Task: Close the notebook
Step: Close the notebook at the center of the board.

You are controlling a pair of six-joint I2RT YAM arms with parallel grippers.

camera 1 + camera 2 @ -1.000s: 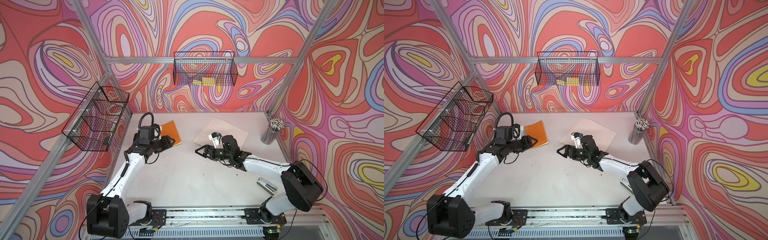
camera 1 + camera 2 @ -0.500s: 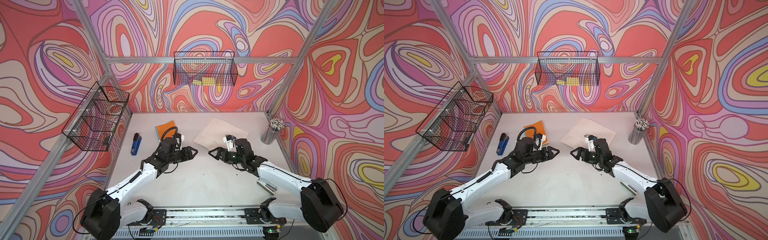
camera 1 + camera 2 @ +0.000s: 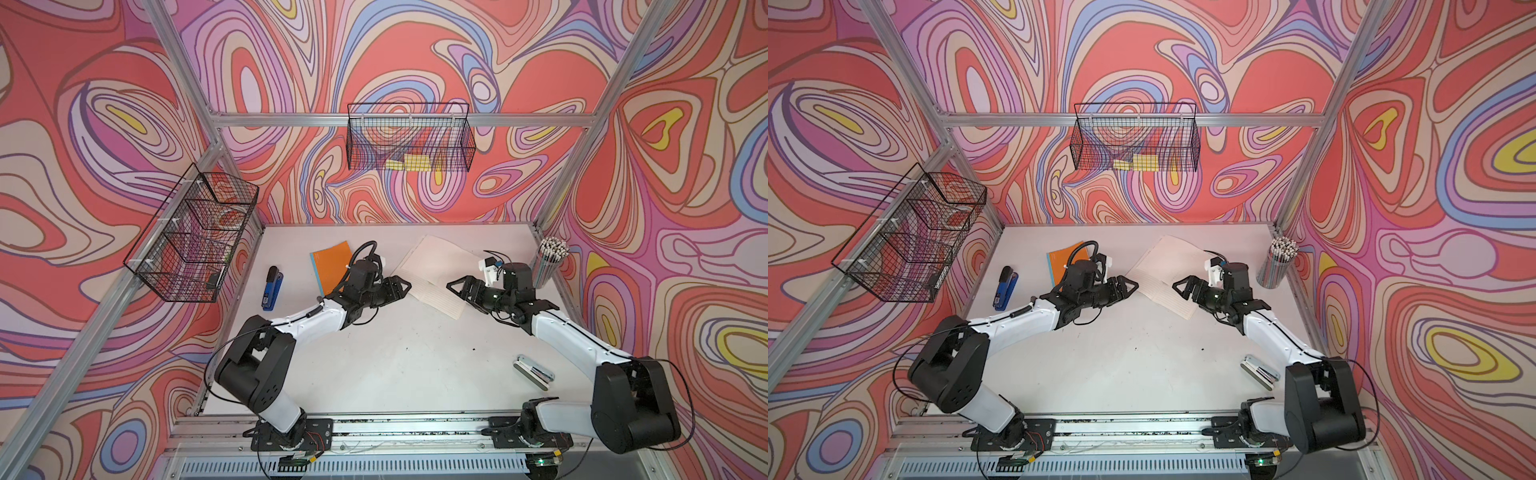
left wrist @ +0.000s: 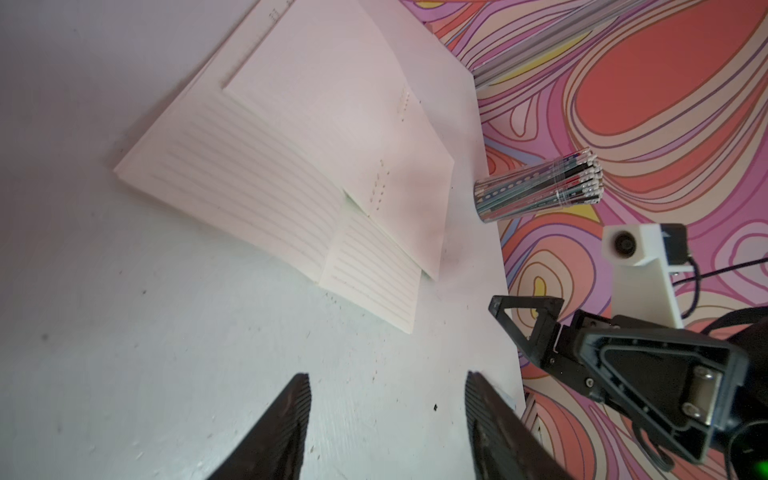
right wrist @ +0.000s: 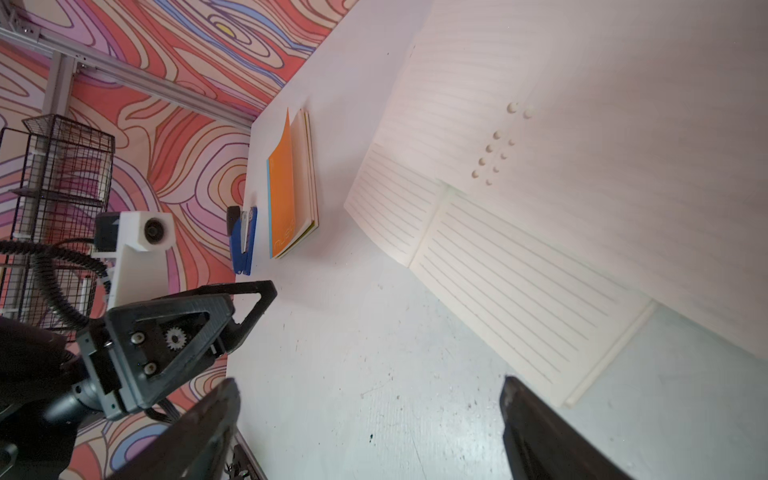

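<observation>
White table (image 3: 395,357) is filling the lower middle of the scene. The open notebook (image 3: 436,266) is lying flat on the table's far side, a bit right of the middle, with its cream lined pages facing up. The left gripper (image 3: 402,288) is hanging just beside the notebook's near left edge, fingers spread, with nothing between them. The right gripper (image 3: 456,290) is hanging over the near right edge, fingers spread wide and empty as well. To do this well, I think one gripper should be slipping a finger under one side's outer edge and lifting it over slowly. The other should be pressing the other side down, so the book is not sliding. The pages are looking thin and bendy, so going gently is best.
</observation>
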